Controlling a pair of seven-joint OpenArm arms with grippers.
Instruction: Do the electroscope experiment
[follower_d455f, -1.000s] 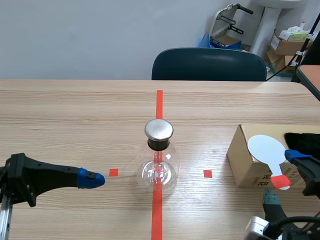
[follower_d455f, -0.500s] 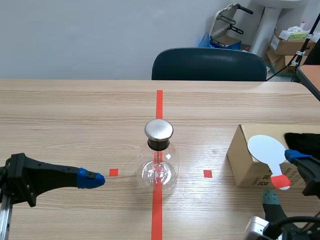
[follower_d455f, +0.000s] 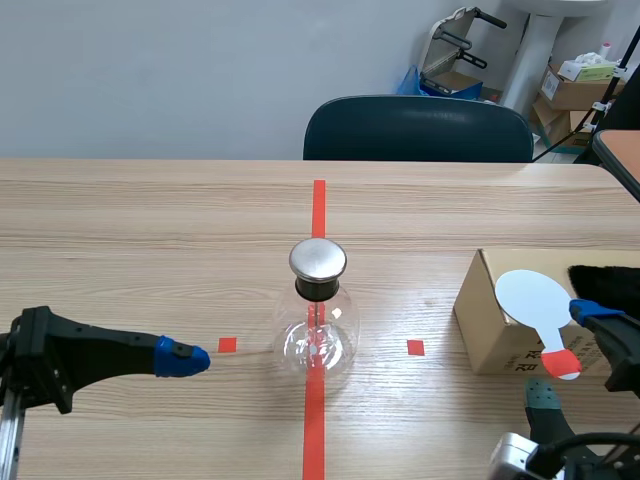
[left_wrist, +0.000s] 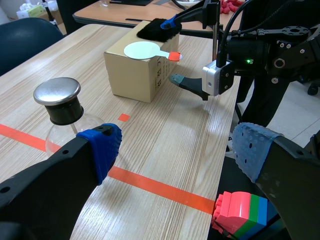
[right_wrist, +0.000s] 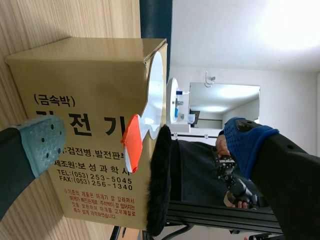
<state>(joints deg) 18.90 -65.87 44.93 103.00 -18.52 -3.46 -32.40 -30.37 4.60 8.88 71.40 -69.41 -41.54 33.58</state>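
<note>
At the centre of the scene view, on the red tape line, stands the flask (follower_d455f: 318, 322), clear glass with a black neck and a round metal cap. Low at the left, the left hand (left_wrist: 177, 150) hangs over the counter (follower_d455f: 150, 230), its fingers part open and holding nothing, apart from the flask. At the right sits a box (follower_d455f: 490, 325) with a white paddle (follower_d455f: 533, 298) and black fur (follower_d455f: 605, 280) on top. The right hand (follower_d455f: 568, 352) is open around the paddle's red handle, both pads clear of it.
</note>
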